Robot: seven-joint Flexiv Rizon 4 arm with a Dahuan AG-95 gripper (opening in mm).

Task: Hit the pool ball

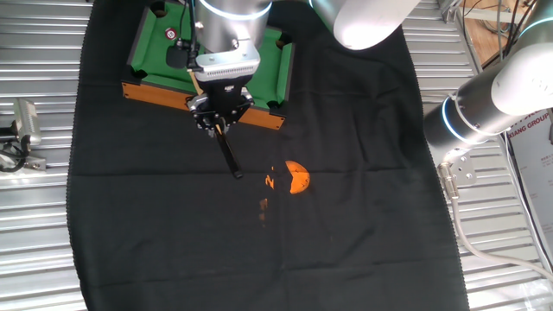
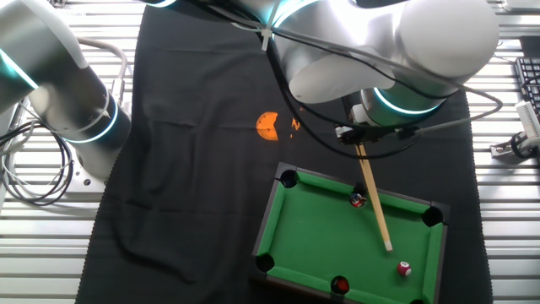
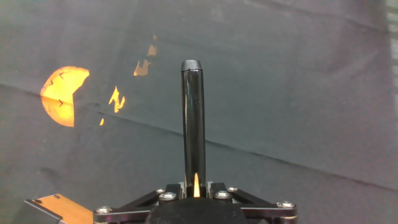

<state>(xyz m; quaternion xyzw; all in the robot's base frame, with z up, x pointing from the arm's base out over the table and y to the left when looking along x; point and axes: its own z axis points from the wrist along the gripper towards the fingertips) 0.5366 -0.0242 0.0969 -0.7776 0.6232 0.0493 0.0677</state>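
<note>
My claw (image 1: 221, 113) is clamped on a little cue stick (image 2: 374, 203), which I hold over the near edge of the green toy pool table (image 1: 281, 65). From the hand view the dark butt of the stick (image 3: 193, 118) runs straight out between my fingers over the black cloth (image 3: 298, 87), with an orange patch off to one side on the fabric. In the other fixed view the pale shaft slants down across the felt, its tip resting near the middle of the playing surface. The pool ball (image 2: 405, 268), tiny, bright red with a white spot, sits on the felt near the far rail, just beyond the cue tip and a little to the side; tip and ball are apart, not touching. A darker red ball (image 2: 358, 200) lies just beside the shaft further up the stick, and another red ball (image 2: 339, 285) rests in a side pocket.
</note>
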